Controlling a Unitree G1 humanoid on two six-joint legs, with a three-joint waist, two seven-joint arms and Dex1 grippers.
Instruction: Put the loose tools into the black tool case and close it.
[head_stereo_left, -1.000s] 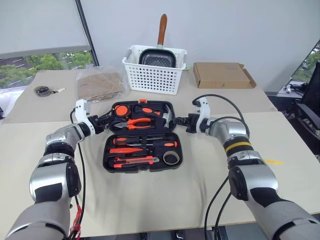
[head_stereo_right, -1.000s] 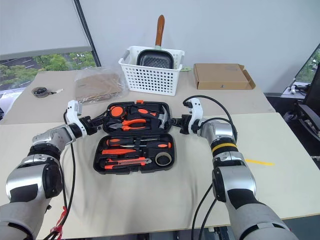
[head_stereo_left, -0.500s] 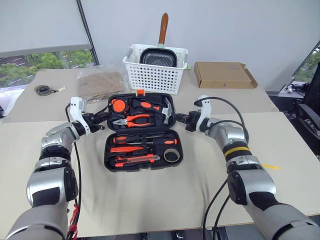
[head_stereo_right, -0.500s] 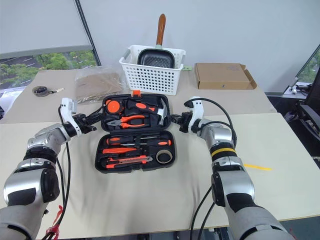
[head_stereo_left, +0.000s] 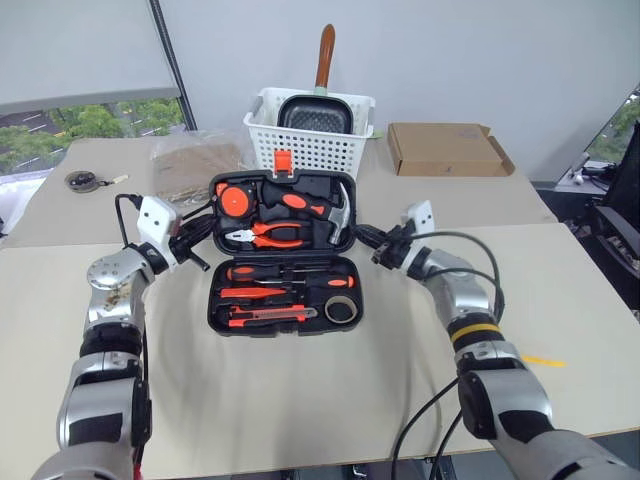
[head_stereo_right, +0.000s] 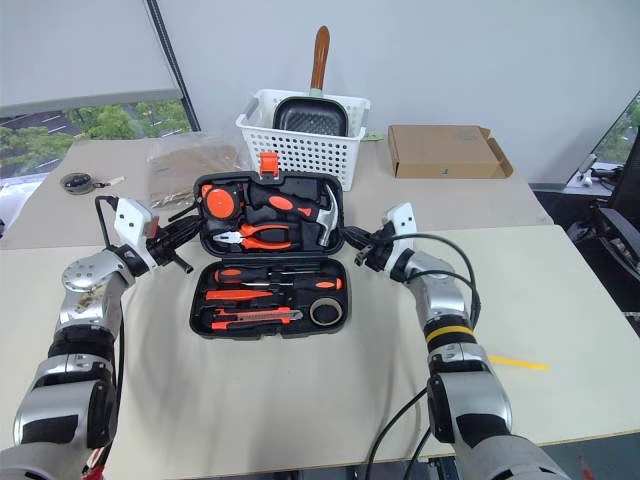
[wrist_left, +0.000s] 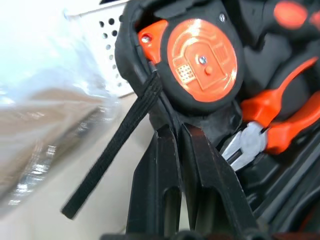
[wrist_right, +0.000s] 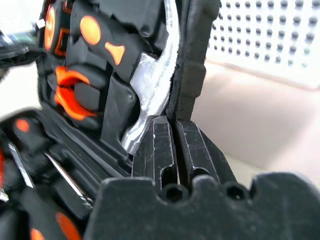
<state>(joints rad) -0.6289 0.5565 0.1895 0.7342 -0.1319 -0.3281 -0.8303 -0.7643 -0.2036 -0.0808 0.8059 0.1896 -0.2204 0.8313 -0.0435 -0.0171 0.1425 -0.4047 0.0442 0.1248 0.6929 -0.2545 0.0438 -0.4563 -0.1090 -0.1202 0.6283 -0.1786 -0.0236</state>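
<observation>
The black tool case (head_stereo_left: 285, 331) lies open on the table, its lid (head_stereo_left: 300, 182) tilted up with the orange latch (head_stereo_left: 283, 160) on top. In the base lie two screwdrivers (head_stereo_left: 262, 271), a thin orange-handled tool (head_stereo_left: 250, 296), a utility knife (head_stereo_left: 265, 316) and a tape ring (head_stereo_left: 341, 309). The lid carries a tape measure (wrist_left: 200, 55), pliers (wrist_left: 270, 125) and a hammer (wrist_right: 155, 85). My left gripper (head_stereo_left: 205, 232) is shut, tips pressed against the lid's left edge. At the lid's right edge, my right gripper (head_stereo_left: 362, 240) is also shut, with its tips against the rim (wrist_right: 192, 55).
Behind the case stands a white slotted basket (head_stereo_left: 308, 150) holding a wooden-handled frying pan (head_stereo_left: 315, 112). A flat cardboard box (head_stereo_left: 445, 148) lies back right, a clear bag of brown material (head_stereo_left: 190, 160) back left, and a small round item (head_stereo_left: 82, 181) far left.
The lid has swung up from lying flat to standing tilted over the base. Both grippers rose a little and rolled with it at its two sides.
</observation>
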